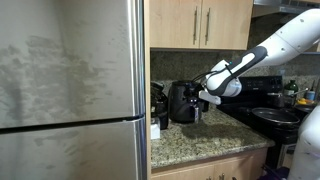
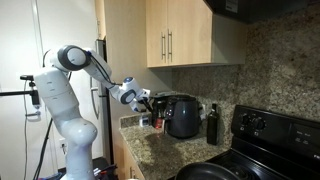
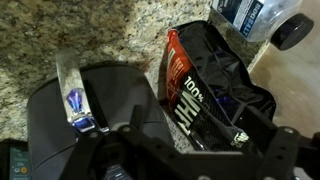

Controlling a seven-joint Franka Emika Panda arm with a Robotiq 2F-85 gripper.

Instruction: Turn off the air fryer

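Air fryer (image 1: 183, 102), squat and glossy black, sits on granite bench (image 1: 200, 145) at centre frame in both exterior views, under wooden cabinets (image 1: 200, 22). Steel fridge (image 1: 70, 90) fills left of frame, black stove (image 1: 275, 115) at right. Arm reaches in from upper right; hand (image 1: 204, 97) just beside the fryer's right side, contact unclear. Fingers small and dark, spread wide apart. Wrist view: fryer's rounded top fills lower left, black bag with red label (image 3: 200, 90) beside it at centre, clear bottle (image 3: 255, 15) upper right, hand parts blurred along bottom edge.
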